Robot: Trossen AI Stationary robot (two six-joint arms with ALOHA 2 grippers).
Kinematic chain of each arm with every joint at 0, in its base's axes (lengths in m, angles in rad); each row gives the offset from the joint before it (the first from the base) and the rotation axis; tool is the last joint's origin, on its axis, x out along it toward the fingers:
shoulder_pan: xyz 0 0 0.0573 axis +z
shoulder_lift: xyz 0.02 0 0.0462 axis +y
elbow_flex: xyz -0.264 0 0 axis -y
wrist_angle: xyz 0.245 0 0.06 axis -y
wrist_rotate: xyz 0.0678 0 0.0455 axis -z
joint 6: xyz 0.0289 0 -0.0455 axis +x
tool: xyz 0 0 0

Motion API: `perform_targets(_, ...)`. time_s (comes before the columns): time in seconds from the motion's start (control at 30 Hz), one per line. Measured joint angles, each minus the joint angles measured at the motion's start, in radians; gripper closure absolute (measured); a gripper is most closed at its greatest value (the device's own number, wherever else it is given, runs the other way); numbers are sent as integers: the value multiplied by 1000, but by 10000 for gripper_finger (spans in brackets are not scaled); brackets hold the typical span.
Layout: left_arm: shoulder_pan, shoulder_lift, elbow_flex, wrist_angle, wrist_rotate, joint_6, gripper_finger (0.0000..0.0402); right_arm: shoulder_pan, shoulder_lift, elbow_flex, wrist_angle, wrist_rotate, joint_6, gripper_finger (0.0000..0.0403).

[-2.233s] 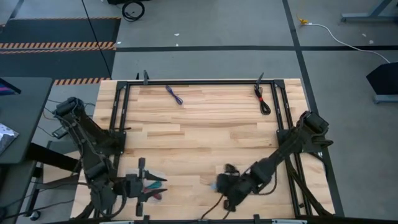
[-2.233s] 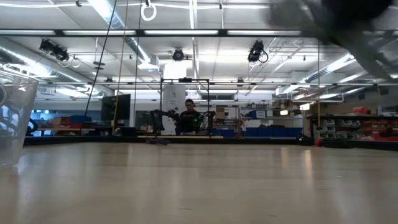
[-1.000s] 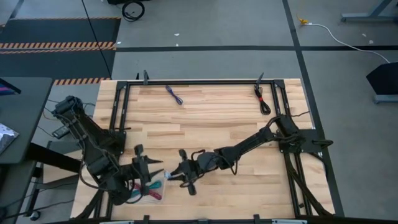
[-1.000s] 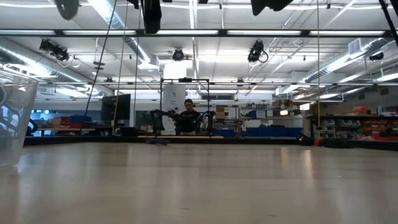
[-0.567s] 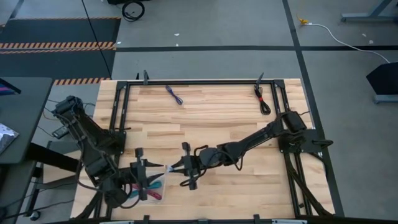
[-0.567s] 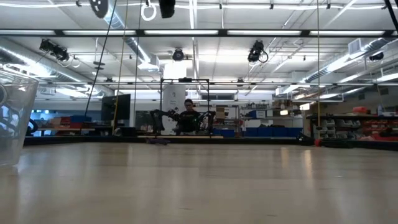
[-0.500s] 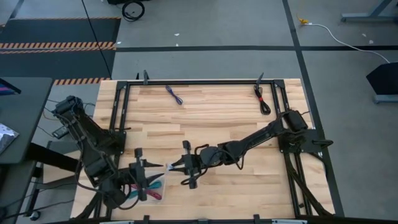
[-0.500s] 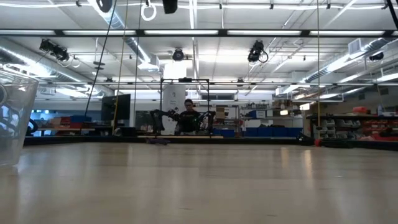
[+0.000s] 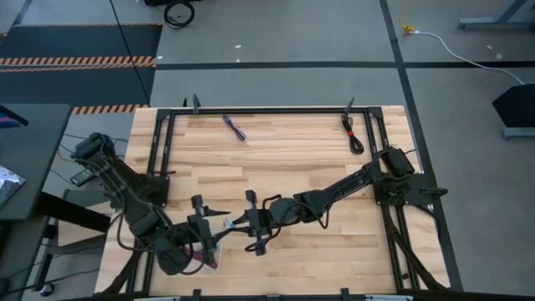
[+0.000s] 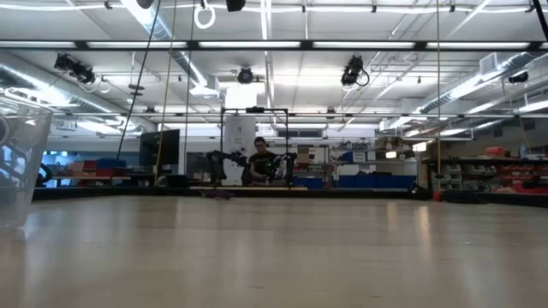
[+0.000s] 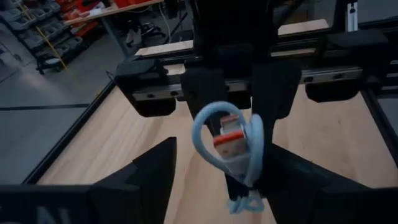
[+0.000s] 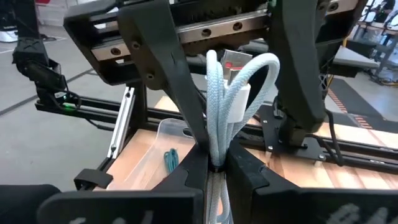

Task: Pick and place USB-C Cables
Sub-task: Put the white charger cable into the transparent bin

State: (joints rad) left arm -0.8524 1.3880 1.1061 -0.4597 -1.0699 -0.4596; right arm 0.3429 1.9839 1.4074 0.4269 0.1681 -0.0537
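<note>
Both grippers meet nose to nose high over the front left of the worktop (image 9: 276,167), and the light blue cable (image 12: 231,99) sits between them. The right wrist view tells it best: the right gripper (image 12: 216,163) has its fingers clamped on the lower end of the looped bundle, which stands up from the pinch with a white wrap around its middle and a red-marked plug at the top. The left gripper's two dark fingers (image 12: 155,68) stand either side of that loop, spread wide and clear of it. From above, the cable itself is only a pale speck between the tips; there the left gripper (image 9: 214,225) points right and the right gripper (image 9: 241,224) points left, almost touching. The left wrist view shows the same loop (image 11: 228,144) head-on, the orange-red plug in its middle, with the left fingers apart below it. Under the right wrist view's loop lies a clear container (image 12: 163,146) with the teal cable (image 12: 170,159) inside; from above, that container (image 9: 205,255) is mostly hidden under the left arm. At the far edge, well apart from all this, lie the purple cable (image 9: 234,128) and the black-and-red cable (image 9: 353,132). The low view misses the handover entirely: bare wood, a clear cup (image 10: 19,158) at its left edge, and a person (image 10: 261,161) seated far back in the room.
</note>
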Motion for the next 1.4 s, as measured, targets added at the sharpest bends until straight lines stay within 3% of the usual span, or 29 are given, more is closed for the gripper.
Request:
perform_targets(0.2,23,1,0,40,20,1,153,0,0,0,-8,-5,-2,368)
perform_targets(0.37,35,1,0,41,43,1,170,0,1,0,-4,-5,0,368)
perform_targets(0.5,37,0,0,41,74,2,238,-1,2,-1,-8,-4,20,345)
perform_targets(0.63,36,-9,0,38,85,13,345,-1,2,0,-17,1,24,298)
perform_targets(0.7,34,-17,0,39,88,20,364,-1,1,1,-46,12,22,282)
perform_targets(0.87,-2,-35,0,8,76,0,364,1,-19,-1,-256,226,-51,266)
perform_targets(1.03,-54,-61,0,-193,108,-186,364,-10,-75,-1,-555,502,-29,264)
perform_targets(1.13,-67,-62,0,-327,243,-345,364,-25,-122,-1,-789,518,58,266)
perform_targets(1.3,-48,-62,0,-466,680,-548,364,-64,-218,-1,-1169,446,289,268)
perform_targets(1.4,-28,-62,0,-540,799,-603,360,-96,-281,-1,-1349,363,406,268)
